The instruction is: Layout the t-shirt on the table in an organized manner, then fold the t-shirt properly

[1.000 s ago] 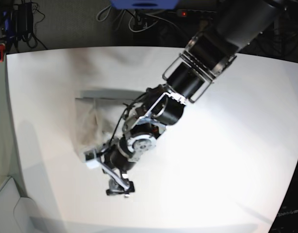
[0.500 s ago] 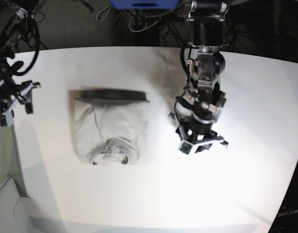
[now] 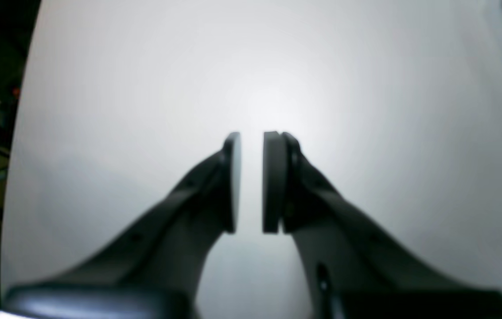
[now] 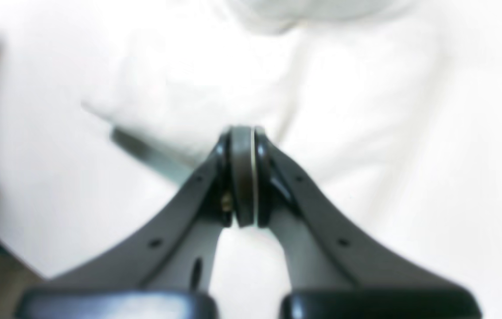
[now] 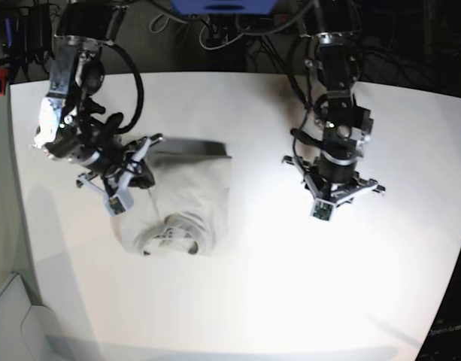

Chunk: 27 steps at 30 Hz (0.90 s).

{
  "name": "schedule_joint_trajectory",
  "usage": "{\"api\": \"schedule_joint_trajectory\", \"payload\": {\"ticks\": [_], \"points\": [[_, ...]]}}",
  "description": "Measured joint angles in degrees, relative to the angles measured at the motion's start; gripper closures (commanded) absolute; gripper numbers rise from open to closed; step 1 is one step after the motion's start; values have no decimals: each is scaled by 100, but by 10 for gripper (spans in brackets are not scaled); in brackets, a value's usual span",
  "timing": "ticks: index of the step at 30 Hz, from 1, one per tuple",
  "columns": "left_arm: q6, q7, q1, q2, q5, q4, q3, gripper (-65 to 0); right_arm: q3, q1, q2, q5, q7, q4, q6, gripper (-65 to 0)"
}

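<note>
Left wrist view: the left gripper (image 3: 251, 181), two dark matte fingers with flat rectangular pads, shows a narrow slit between the pads and nothing in it. Under it lies only the smooth matte white tabletop (image 3: 144, 88), bright with glare.

Right wrist view: the right gripper (image 4: 243, 177) has its pads pressed together; no cloth appears to be pinched between them, though the picture is blurred. Ahead lies the soft, pale grey-beige short-sleeved t-shirt (image 4: 215, 75), washed out, one straight edge casting a shadow.

Base view: the t-shirt (image 5: 189, 199) lies as a compact, roughly rectangular bundle in the left half of the table (image 5: 253, 301), round collar toward the near edge. The right gripper (image 5: 132, 162) sits at the bundle's far left corner; the left gripper (image 5: 332, 192) is well apart, over bare table. Judged: folding looks essentially complete; perhaps tidying remains.
</note>
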Motion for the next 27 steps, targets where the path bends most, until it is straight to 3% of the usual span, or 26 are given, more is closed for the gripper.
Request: {"api": "schedule_joint_trajectory", "payload": {"ticks": [2,5,8,17,24,27], "points": [[9,238,63,-15,-321,306,-2,-82,-149,-37,-11,-59,109,-378,2,0],[-4,623,232,-214,-859,608,31,-81,-323,-66,59,15,817,-953,0,0],[2,911,247,-326,-1012,802,-28,-81,-345,-101,57,28,981,-1198,-2,0],[15,1073,892,-426,-1624,1443,-13,-81,-271,-1209,192,-24,855,1021,0,0],[24,1097,2090,-293,-1613,1567,103,-78,929,-2326,321,-66,822,1453,2,0],[44,977,2675,-33,-1738,1615,603,-9,1373,-2562,332,-11,1016,1486,0,0]]}}
